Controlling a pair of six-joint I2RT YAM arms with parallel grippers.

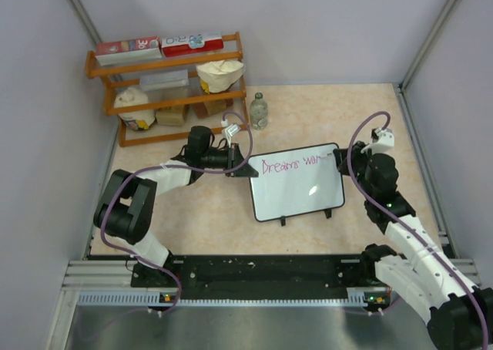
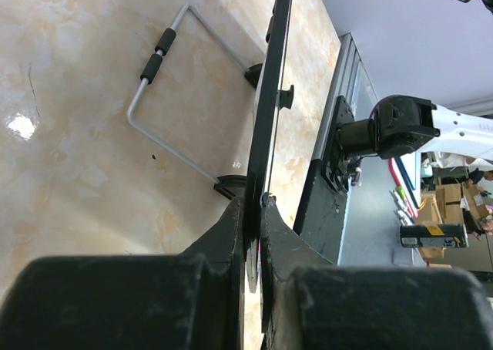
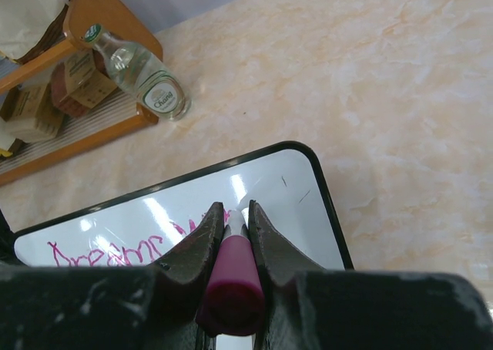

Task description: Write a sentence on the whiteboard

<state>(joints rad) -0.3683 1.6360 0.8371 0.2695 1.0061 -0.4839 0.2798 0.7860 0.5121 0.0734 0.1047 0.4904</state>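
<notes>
Behind the whiteboard (image 1: 296, 192), off its top-left corner, a clear bottle (image 1: 259, 111) stood on the tabletop (image 1: 323, 111), with the wooden shelf (image 1: 166, 72) further back and left. The board itself sat propped at a tilt on small feet and a wire stand (image 2: 158, 126).

- Your left hand (image 1: 233, 167) was closed on the board's left edge. The wrist view showed the thin frame pinched between both fingers.
- Your right hand (image 1: 339, 156) sat over the board's top-right corner, clamped on a magenta marker (image 3: 231, 281) with the tip toward the board's face.
- The sentence (image 1: 291, 165) read "Dreams" plus the start of a second word along the top. The lower part of the board was unwritten.

Handling, as judged:
- The board looked light and stiff with a glossy face, so it would likely skid or rock on its feet under pen pressure.
- The black frame was the place to hold it, on the left side clear of fresh ink, which would probably smear.
- The marker looked light and smooth-barrelled. A grip close to the tip suited it, with light contact only.
</notes>
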